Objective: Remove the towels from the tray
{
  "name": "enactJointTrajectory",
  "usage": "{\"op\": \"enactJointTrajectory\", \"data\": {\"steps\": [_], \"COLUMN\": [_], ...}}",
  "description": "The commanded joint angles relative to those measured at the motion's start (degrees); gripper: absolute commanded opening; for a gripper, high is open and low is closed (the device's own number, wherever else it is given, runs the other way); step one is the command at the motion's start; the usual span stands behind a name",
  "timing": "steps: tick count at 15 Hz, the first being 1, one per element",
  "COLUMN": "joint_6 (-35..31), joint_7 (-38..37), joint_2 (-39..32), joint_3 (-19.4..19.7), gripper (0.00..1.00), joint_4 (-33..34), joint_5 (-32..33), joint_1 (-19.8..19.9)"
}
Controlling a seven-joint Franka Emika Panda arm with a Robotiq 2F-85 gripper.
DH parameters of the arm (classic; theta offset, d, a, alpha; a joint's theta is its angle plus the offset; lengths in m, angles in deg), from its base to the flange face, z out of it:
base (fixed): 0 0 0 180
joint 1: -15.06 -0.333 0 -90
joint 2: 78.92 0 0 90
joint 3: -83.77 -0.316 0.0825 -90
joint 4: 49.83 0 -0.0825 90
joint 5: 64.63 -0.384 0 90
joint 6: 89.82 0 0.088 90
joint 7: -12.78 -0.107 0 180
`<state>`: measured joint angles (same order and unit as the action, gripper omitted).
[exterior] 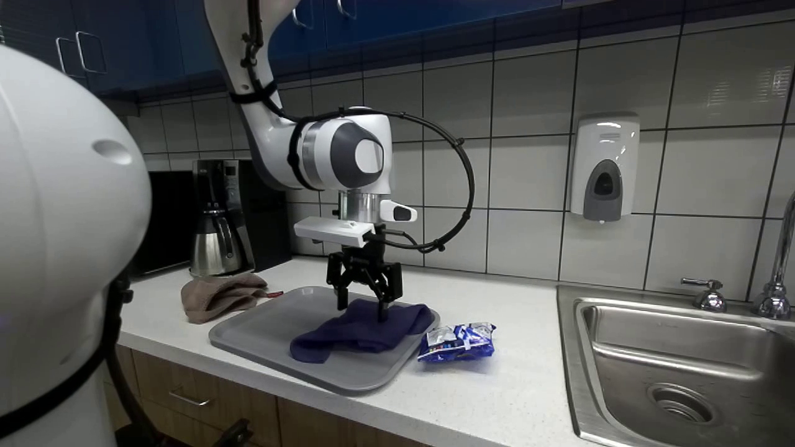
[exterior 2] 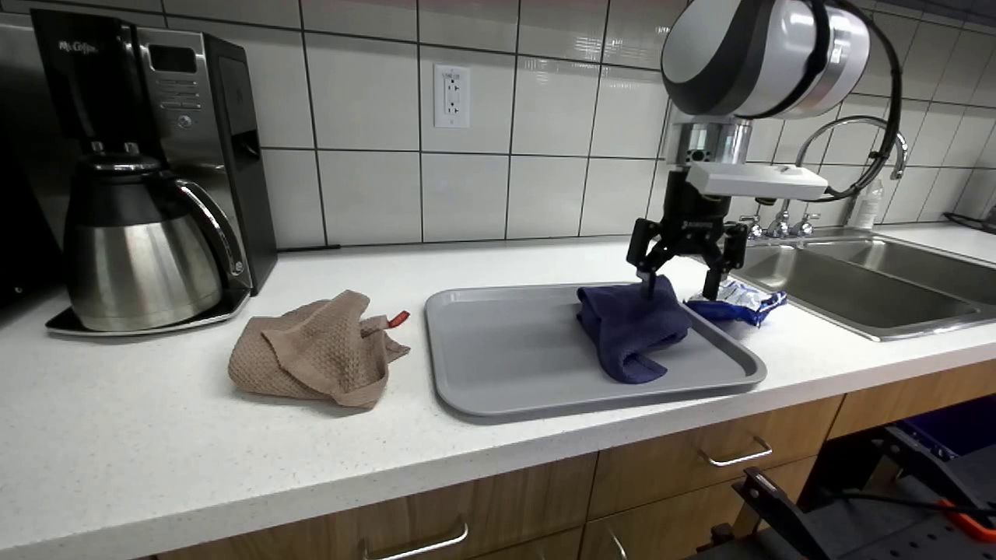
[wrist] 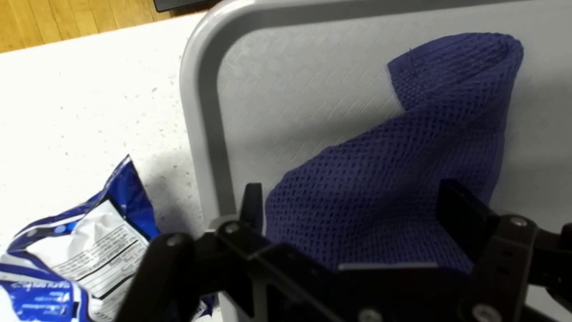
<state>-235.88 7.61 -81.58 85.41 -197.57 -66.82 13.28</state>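
The dark violet-blue waffle-weave cloth towel (wrist: 384, 188) lies rumpled directly below my black fingers (wrist: 464, 219), on the grey rectangular plastic tray with rounded corners (exterior 2: 506, 350). I have my fingers spread wide, one to each side of a broad stretch of the cloth, gripping nothing; whether a tip touches the weave, I cannot tell. One folded-over end of this towel reaches out from beneath me toward the front edge of the white speckled counter (exterior 2: 194, 459).

Just outside the tray, near one of my fingers, rests a crinkled blue-and-white plastic packet (exterior: 456, 343). Well apart from my fingers on the opposite side, past the tray's farther end, a brown waffle-weave cloth towel (exterior 2: 319, 354) sits crumpled on the counter, with a small red piece (exterior 2: 398, 320) showing at its edge. Farther from me that way stands a black-and-steel coffee maker (exterior 2: 183, 148) holding a rounded stainless-steel carafe (exterior 2: 144, 264).

Beyond the packet from my fingers, a stainless-steel sink (exterior: 577, 354) is set into the counter. Higher than my fingers, a white-and-grey soap dispenser (exterior: 605, 164) hangs on the white tiled wall (exterior: 528, 174).
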Motion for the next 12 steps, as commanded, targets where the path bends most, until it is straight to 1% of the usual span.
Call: {"op": "enactJointTrajectory", "data": {"steps": [1, 12], "joint_6": [-1.28, -3.0], "joint_7": [-3.56, -5.73], "joint_2": [-2.5, -10.66], "joint_3": [0.22, 0.31], "gripper": [1.0, 1.0], "joint_4": [1.53, 7.57], "joint_5": [2.03, 1.12], "joint_1": [1.05, -0.06]}}
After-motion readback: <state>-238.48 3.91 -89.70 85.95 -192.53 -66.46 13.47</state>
